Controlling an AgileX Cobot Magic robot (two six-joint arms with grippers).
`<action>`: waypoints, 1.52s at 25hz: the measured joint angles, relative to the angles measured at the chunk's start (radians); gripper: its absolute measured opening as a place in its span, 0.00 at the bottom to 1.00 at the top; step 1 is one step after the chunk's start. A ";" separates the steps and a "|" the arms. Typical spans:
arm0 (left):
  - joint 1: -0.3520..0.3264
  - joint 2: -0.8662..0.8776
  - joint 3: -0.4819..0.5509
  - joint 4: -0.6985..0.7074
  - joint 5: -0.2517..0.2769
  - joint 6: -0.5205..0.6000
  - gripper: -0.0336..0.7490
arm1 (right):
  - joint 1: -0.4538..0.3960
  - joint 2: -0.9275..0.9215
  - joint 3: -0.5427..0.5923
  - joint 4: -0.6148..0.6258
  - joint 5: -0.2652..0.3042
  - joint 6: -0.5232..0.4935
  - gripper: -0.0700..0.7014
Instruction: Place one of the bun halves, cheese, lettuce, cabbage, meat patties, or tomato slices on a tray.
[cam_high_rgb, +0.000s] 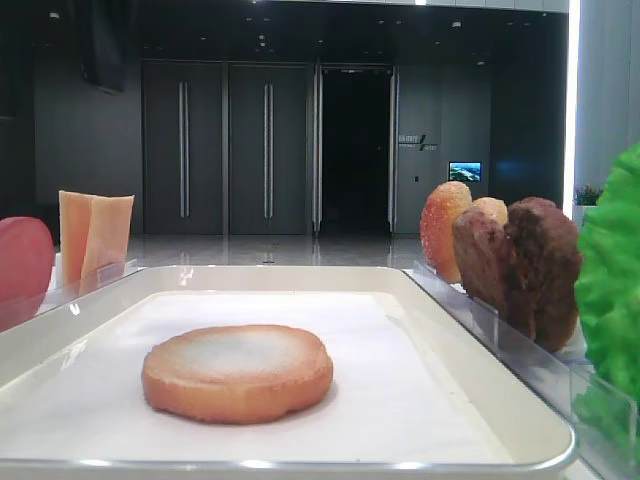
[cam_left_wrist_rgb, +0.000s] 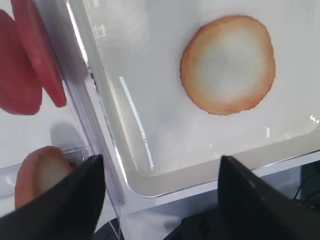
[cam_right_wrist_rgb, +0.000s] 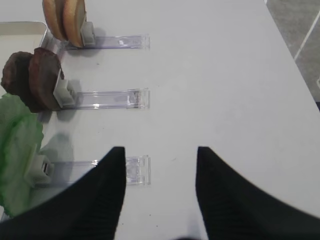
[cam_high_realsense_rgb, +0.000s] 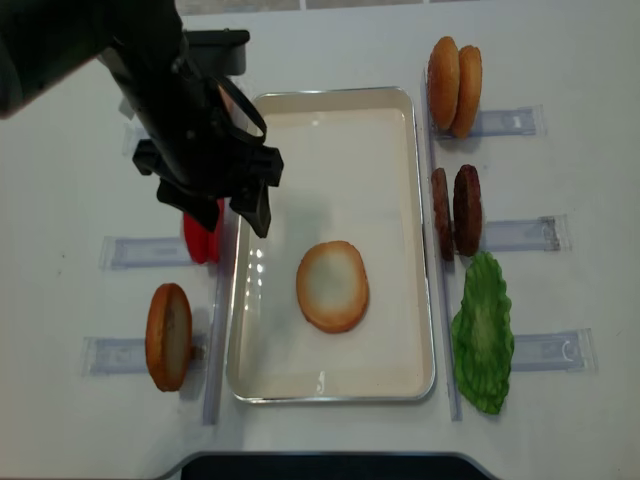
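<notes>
A bun half (cam_high_realsense_rgb: 332, 286) lies flat, pale side up, in the middle of the cream tray (cam_high_realsense_rgb: 395, 110), so that piece is done. The left gripper (cam_high_realsense_rgb: 232, 200) hangs above the tray's left edge with its jaws wide apart and nothing in them. The right gripper (cam_right_wrist_rgb: 160, 192) at the bottom of its wrist view is part open and empty. I think the next move is to pick another food, maybe the tomato slices (cam_high_realsense_rgb: 203, 238) just left of the tray. It needs a careful squeeze on the thin edge.
</notes>
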 joint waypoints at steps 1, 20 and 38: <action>0.000 -0.004 -0.004 0.003 0.001 0.000 0.72 | 0.000 0.000 0.000 0.000 0.000 0.000 0.54; 0.069 -0.039 -0.008 0.073 0.003 0.012 0.73 | 0.000 0.000 0.000 0.000 0.000 0.000 0.54; 0.354 -0.076 -0.008 0.116 0.006 0.171 0.73 | 0.000 0.000 0.000 0.000 0.000 0.000 0.54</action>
